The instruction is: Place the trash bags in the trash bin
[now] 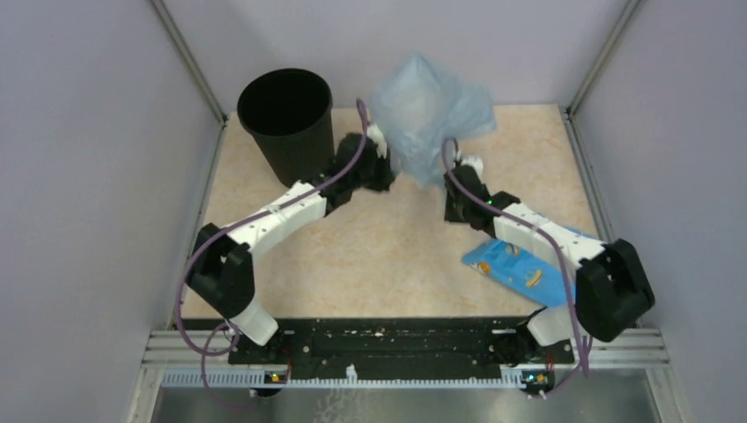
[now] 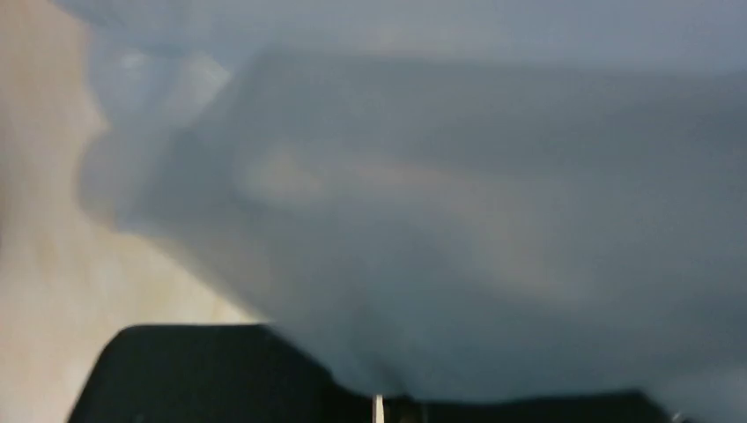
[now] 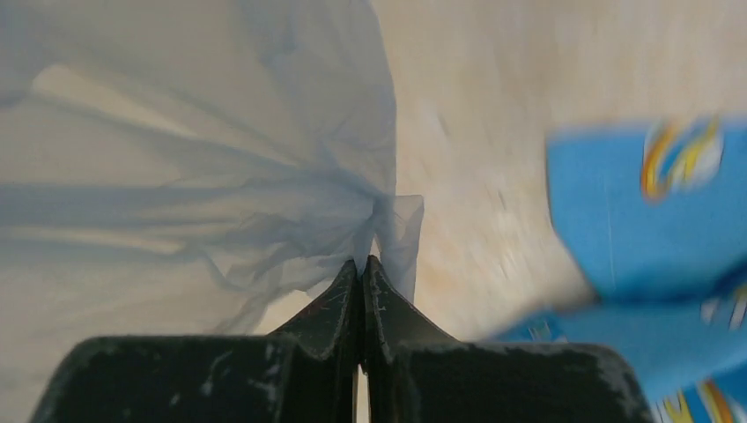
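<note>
Beige table (image 1: 396,256); crinkly translucent bag (image 1: 427,110) near tapered bin (image 1: 291,132).

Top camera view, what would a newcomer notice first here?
The pale trash bag billowing up at back centre, pinched by the left pincer and the right pincer, both shut. Then the black trash bin at back left and a blue packet at near right.

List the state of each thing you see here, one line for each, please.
trash bin: upright, open top.
trash bag: held up, crumpled, outside the trash bin.
left gripper: shut on the trash bag.
right gripper: shut on the trash bag.
blue packet: lying flat on the table.
</note>
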